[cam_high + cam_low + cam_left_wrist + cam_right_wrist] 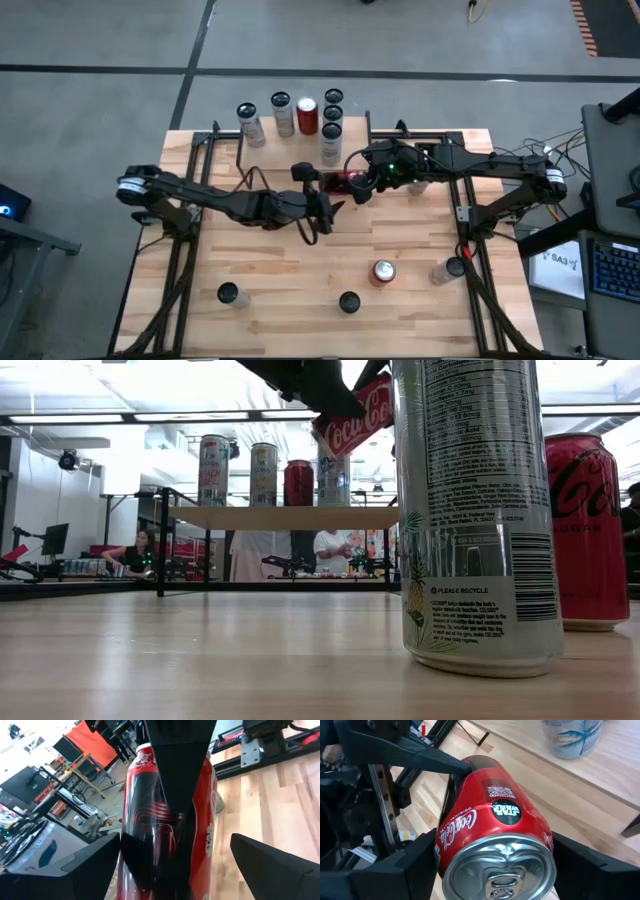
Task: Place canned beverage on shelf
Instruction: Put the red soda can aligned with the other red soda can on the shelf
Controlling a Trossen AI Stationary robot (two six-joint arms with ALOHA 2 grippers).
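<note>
So the big plank worktop point(300, 270) fills most of the overhead shot, with both dark arms reaching in toward the middle. At its far edge sits the shelf point(285, 517), the little wooden riser on thin black legs, and it's got six cans lined up on it: a white can point(250, 124), a silver can point(283, 114), a red can point(307, 115) and three more tall ones point(331, 128) beside that.

The action's all around the red Coke can point(495, 845). It's up in the air over the middle of the worktop, just in front of the shelf, tilted over on a slant. The right gripper point(495, 862) has its fingers clamped on either side of it, near the top end. The left gripper point(175, 865) is right there too, but its fingers are spread wide and standing clear of the can's sides.

Nearer the front edge there's a handful of loose cans standing upright: another red Coke can point(383, 272), a pale tall can point(476, 510), and two dark-topped ones point(348, 301).
</note>
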